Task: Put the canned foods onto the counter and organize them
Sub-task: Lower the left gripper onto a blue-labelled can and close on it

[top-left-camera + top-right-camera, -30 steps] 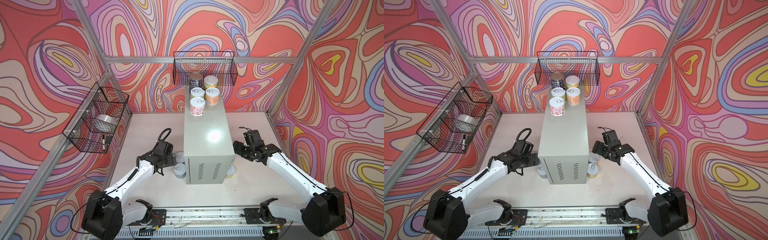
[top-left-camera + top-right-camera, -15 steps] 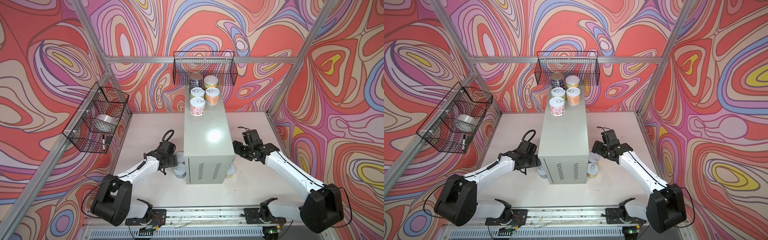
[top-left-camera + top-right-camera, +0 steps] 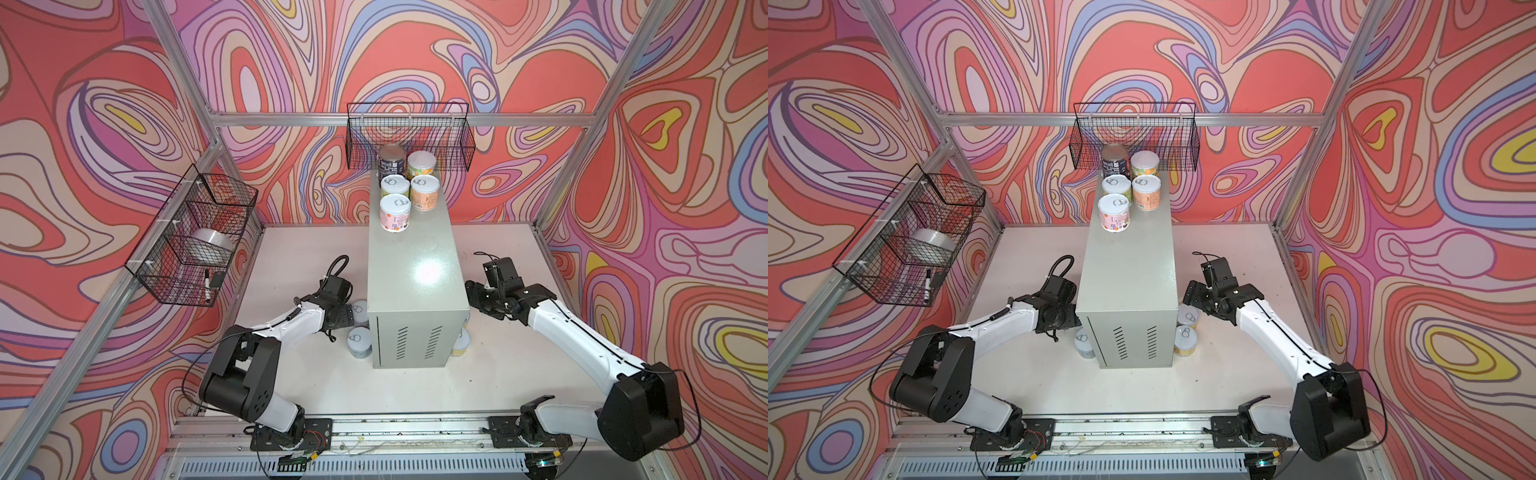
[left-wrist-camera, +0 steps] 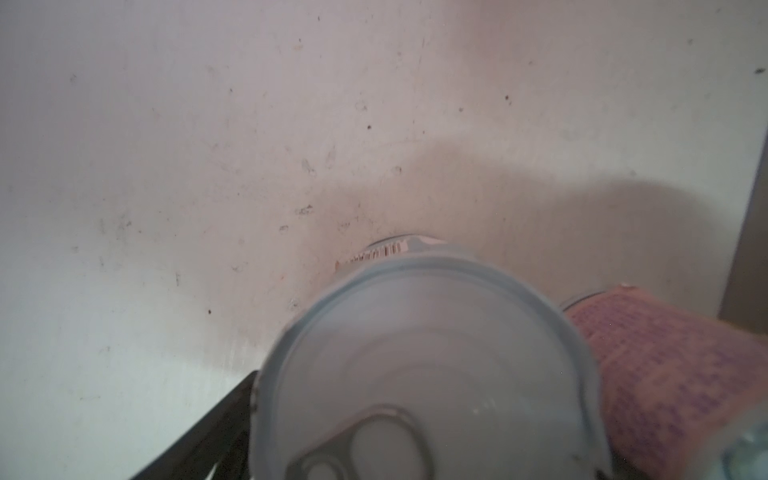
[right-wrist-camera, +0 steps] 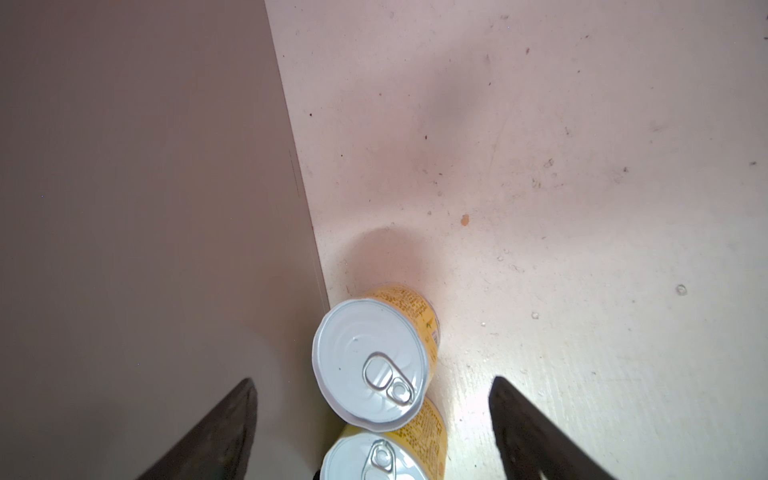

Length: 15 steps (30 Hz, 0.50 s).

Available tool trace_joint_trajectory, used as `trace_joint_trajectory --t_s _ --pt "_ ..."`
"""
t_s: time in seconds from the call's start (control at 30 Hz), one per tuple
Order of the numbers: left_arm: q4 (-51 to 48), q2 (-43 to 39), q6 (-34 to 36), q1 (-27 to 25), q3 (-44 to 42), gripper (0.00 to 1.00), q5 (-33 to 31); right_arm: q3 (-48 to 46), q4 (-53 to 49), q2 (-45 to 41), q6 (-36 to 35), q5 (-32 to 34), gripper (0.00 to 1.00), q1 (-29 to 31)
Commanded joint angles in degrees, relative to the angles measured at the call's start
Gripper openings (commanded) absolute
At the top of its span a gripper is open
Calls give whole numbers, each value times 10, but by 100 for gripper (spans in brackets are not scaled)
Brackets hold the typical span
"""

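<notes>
Nearest the arm bases, on the white tabletop (image 3: pixel 316 374), a short pale-lidded tin (image 3: pixel 360 343) stands by the front left corner of the tall light-grey metal counter (image 3: pixel 415 299). Just behind it, the left gripper (image 3: pixel 347 315) is down at a second pull-tab tin (image 4: pixel 428 374). This one fills the wrist view, with a pink-labelled tin (image 4: pixel 665 374) just beside it. One dark finger (image 4: pixel 208 419) shows at the lid's edge, but I cannot tell whether the jaws press the tin.

On the counter's other side, the right gripper (image 5: pixel 372 382) hangs with jaws spread wide. It is above two yellow-labelled tins (image 5: pixel 370 361) that touch each other against the counter wall, and it grips neither.

Five colourful tins (image 3: pixel 395 214) stand clustered at the counter top's far end, before a black wire basket (image 3: pixel 409 137).
</notes>
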Motion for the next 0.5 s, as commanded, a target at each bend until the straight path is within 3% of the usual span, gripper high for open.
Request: trace_joint_trajectory --t_s 0.0,0.47 --pt "27 17 5 5 25 91 -4 16 6 7 -6 6 90 2" --pt "46 71 -9 7 40 80 18 15 8 6 -8 3 89 2"
